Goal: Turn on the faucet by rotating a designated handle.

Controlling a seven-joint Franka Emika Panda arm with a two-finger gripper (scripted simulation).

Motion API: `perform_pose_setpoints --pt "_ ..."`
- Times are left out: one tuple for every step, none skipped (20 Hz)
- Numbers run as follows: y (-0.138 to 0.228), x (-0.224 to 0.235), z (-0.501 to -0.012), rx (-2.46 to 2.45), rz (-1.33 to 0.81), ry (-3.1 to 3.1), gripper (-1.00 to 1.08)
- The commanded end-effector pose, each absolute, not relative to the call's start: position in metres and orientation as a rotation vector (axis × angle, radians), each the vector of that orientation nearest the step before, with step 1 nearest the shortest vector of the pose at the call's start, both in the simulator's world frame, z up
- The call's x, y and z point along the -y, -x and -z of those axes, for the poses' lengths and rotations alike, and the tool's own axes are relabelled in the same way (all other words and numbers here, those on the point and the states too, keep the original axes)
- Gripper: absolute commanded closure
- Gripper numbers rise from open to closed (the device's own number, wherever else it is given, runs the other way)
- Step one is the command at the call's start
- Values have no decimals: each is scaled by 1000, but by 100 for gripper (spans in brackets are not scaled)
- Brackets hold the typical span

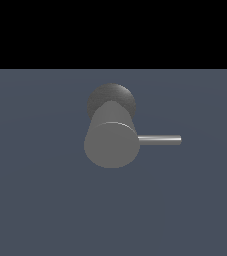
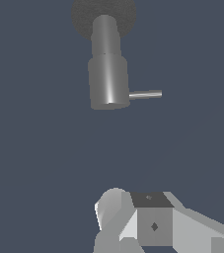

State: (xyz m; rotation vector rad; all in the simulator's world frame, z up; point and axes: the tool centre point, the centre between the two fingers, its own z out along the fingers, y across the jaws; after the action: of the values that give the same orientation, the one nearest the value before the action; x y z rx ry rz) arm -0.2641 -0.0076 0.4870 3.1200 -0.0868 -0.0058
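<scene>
The faucet (image 1: 110, 145) is a matte grey cylinder with a flat round face, joined behind to a darker dome (image 1: 111, 96). Its handle (image 1: 159, 140), a thin metallic rod, sticks out level toward the exterior view's right. The wrist view shows the same faucet (image 2: 108, 81) and handle (image 2: 145, 94) well ahead of my gripper (image 2: 133, 217). The white and grey fingers (image 2: 114, 207) sit side by side with no gap showing and hold nothing. My gripper is far from the handle and touches nothing. The exterior view does not show the arm.
A flat blue-grey floor (image 1: 40, 200) surrounds the faucet. A black band fills the top of the exterior view.
</scene>
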Motion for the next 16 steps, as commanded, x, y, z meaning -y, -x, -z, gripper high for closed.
perform_pose_setpoints --pt "264 8 -487 87 6 -3120 108" --pt "264 7 -487 87 5 -3121 108" --pt "264 7 -487 86 3 -3124 108" --pt "264 7 -487 85 0 -3130 108" --pt "264 7 -488 84 -5 -3137 108" --pt "263 7 -488 82 -11 -3147 108" --pt "263 7 -489 79 -18 -3159 108" --pt "263 7 -490 77 -27 -3173 108" --pt "262 6 -491 74 -38 -3189 108" --pt "262 6 -492 70 -50 -3207 108" --pt "261 6 -493 67 -64 -3227 108" --pt "261 5 -495 62 -79 -3249 108" --pt "260 5 -497 58 -97 -3274 108" --pt "260 5 -499 53 -116 -3300 108" --pt "259 5 -501 48 -138 -3328 108" --pt "258 5 -503 42 -161 -3358 108"
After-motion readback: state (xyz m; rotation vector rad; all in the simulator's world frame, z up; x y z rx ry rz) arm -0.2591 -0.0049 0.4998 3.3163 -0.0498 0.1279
